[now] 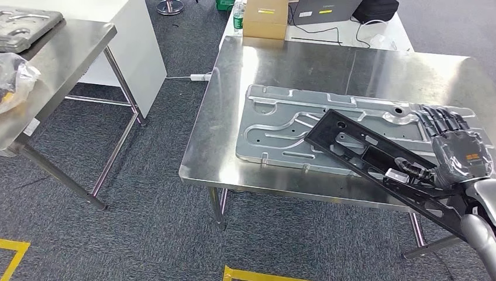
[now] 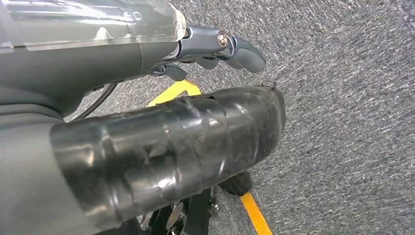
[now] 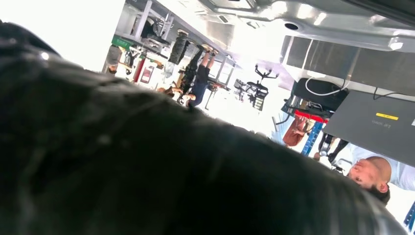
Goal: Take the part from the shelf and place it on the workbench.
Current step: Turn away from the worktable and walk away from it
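Stainless steel desk (image 1: 281, 64) sits centre-right in the head view, shiny top, legs on grey carpet (image 1: 158, 193). A grey stamped metal panel (image 1: 281, 126) lies flat on it, long side running across the desk. The black plastic part (image 1: 357, 149), long and frame-like with cut-outs, is tilted diagonally over the near right portion of the panel, far end above the panel, near end past the desk's front edge. The right hand (image 1: 453, 149) grips the part near its lower right section, thumb side on the part, dark fingers stretched out toward the far side over the panel; can't tell whether the part's far end touches the panel or hovers. The right wrist view is mostly blurred dark hand cover (image 3: 161, 161), with the underside of metal and people in the background. The left hand (image 2: 147, 147) shows in the left wrist view over carpet with yellow floor tape (image 2: 254, 210); one dark finger (image 2: 242, 49) sticks out, nothing visibly held, but can't tell how wide the fingers are. A second steel desk (image 1: 64, 52) stands at left with a grey tray (image 1: 23, 26) and a plastic bag (image 1: 14, 79) on it. A cardboard box (image 1: 266, 20) and a laptop (image 1: 321, 10) sit on a white table beyond the main desk.
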